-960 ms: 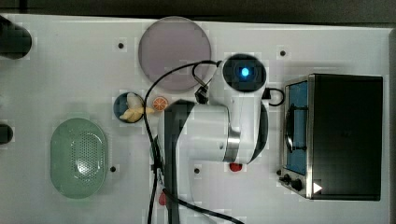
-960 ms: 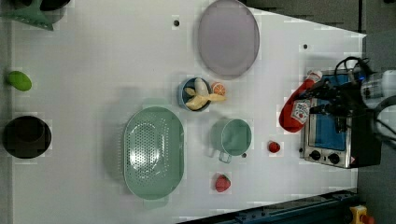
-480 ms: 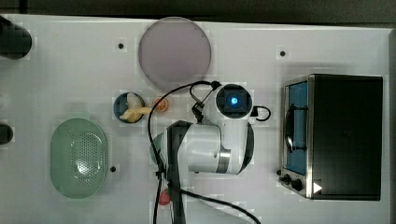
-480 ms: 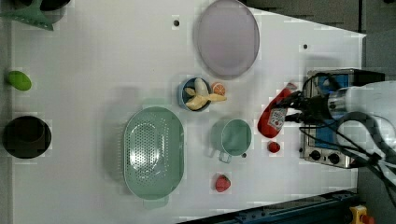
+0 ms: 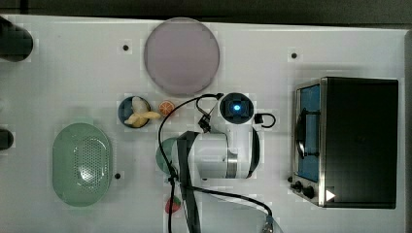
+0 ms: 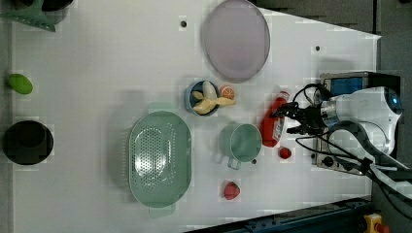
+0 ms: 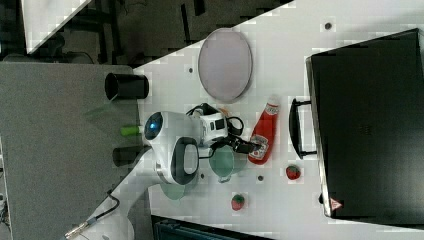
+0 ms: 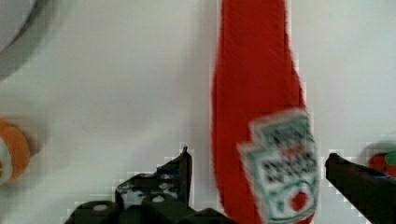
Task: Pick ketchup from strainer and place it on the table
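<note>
The ketchup (image 6: pixel 273 124) lies on the white bench (image 6: pixel 97 58), outside the strainer (image 6: pixel 159 158) and just beside the teal cup (image 6: pixel 240 142). In the left view its long axis runs nearly vertical, the cap toward the top. The tool (image 8: pixel 261 175) is open, its fingers (image 8: pixel 180 172) apart on both sides of the bottle.

We see the arm (image 5: pixel 214 155) hiding most of the teal cup (image 5: pixel 163 154). At 12 o'clock in the wrist view, the ketchup (image 8: pixel 261 116) is cut off, its label blurred.
</note>
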Controlling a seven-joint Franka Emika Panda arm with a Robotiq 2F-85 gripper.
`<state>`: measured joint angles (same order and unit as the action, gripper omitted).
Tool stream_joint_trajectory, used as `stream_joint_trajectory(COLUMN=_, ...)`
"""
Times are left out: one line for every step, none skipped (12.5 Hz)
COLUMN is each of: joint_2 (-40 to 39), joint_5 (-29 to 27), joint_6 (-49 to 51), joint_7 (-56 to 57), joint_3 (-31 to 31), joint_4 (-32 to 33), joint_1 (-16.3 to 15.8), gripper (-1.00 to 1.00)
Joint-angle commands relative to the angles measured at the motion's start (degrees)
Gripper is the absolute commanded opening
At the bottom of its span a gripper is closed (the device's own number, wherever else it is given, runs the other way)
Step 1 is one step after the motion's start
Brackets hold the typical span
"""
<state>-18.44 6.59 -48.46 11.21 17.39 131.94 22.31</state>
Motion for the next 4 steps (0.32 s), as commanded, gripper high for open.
stream_joint_trajectory(joint_2=7.75, joint_5=-1.06, joint_6=-0.86, joint_7=0.67, joint_3=1.71, joint_4=-3.65, joint_1=0.02, gripper=1.00)
stream_joint_trajectory(joint_2=9.56, joint_5=-2.30, joint_6=0.44, joint_7=-0.49, joint_3=2.15, joint_4=-4.93, joint_1=0.03, gripper=1.00)
stream_joint_trajectory(joint_2=11.24, joint_5=-3.50, joint_6=2.94, joint_7=-1.64, joint_3=2.54, joint_4=-6.40, joint_1=0.01, gripper=1.00)
stream_joint_trajectory(joint_2=12.73, joint_5=-4.53, joint_6=6.34, joint_7=-2.54, joint_3=2.90, joint_4=-8.17, joint_1=0.00, gripper=1.00)
